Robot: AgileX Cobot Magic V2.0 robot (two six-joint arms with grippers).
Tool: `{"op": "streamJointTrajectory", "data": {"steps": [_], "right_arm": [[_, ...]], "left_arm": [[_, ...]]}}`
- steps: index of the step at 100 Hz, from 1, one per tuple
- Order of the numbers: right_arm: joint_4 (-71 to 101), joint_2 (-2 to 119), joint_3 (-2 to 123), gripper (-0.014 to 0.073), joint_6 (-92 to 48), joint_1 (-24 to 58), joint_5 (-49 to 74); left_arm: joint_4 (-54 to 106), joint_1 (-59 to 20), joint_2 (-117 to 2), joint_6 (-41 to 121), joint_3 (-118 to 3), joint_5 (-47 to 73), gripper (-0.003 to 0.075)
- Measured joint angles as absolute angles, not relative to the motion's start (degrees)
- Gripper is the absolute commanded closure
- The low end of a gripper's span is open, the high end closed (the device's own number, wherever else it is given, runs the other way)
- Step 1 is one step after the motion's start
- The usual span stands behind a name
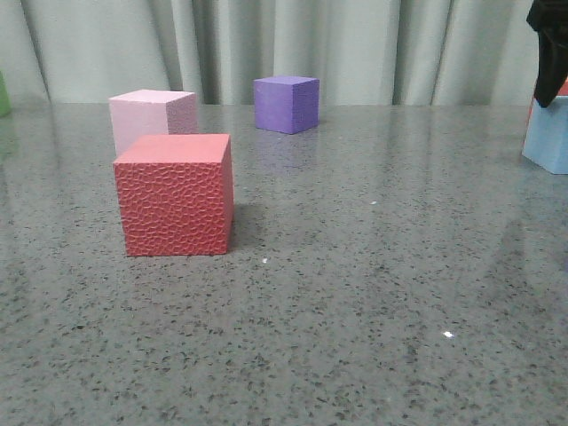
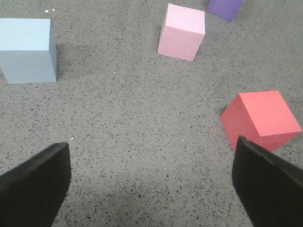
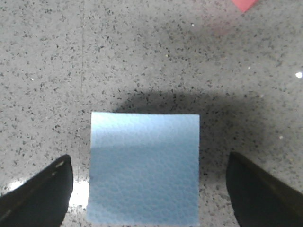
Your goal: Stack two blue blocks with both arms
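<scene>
Worktop: grey speckled, I see red cube left of centre.
Right gripper: fingers spread, flanking blue block.
Left gripper: fingers spread, holding nothing.

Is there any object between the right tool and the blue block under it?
Nothing visible. The right tool is open, and the blue block lies between its fingers with only bare table around it.

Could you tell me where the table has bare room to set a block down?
The wide stretch right of the red cube and in front of the purple cube is bare. The left is crowded: the pink cube sits close behind the red one. A blue block occupies the right edge.
</scene>
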State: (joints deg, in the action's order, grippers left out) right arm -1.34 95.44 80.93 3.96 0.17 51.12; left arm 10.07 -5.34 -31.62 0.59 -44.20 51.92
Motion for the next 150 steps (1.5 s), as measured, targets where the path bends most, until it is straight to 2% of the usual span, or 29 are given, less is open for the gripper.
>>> {"op": "streamJointTrajectory", "data": {"steps": [59, 68, 80, 90, 116, 150], "right_arm": [[-0.86, 101.28, 80.93, -0.0045, 3.96, 0.17, 49.85], [-0.86, 101.28, 80.93, 0.0011, 3.96, 0.17, 49.76], [-0.86, 101.28, 80.93, 0.0161, 3.96, 0.17, 49.76], [-0.73, 101.28, 80.93, 0.0234, 3.96, 0.17, 49.76], [1.04, 101.28, 82.53, 0.0231, 4.11, 0.17, 51.49], [5.53, 101.28, 94.84, 0.0231, 3.98, 2.24, 63.2]], "left_arm": [[10.07, -5.34, -31.62, 0.59, -44.2, 52.14, 0.0059], [10.07, -5.34, -31.62, 0.59, -44.2, 52.14, 0.0059], [10.07, -5.34, -31.62, 0.59, -44.2, 52.14, 0.0059], [10.07, -5.34, -31.62, 0.59, -44.2, 52.14, 0.0059], [10.07, -5.34, -31.62, 0.59, -44.2, 52.14, 0.0059], [10.07, -5.34, -31.62, 0.59, -44.2, 52.14, 0.0059]]}}
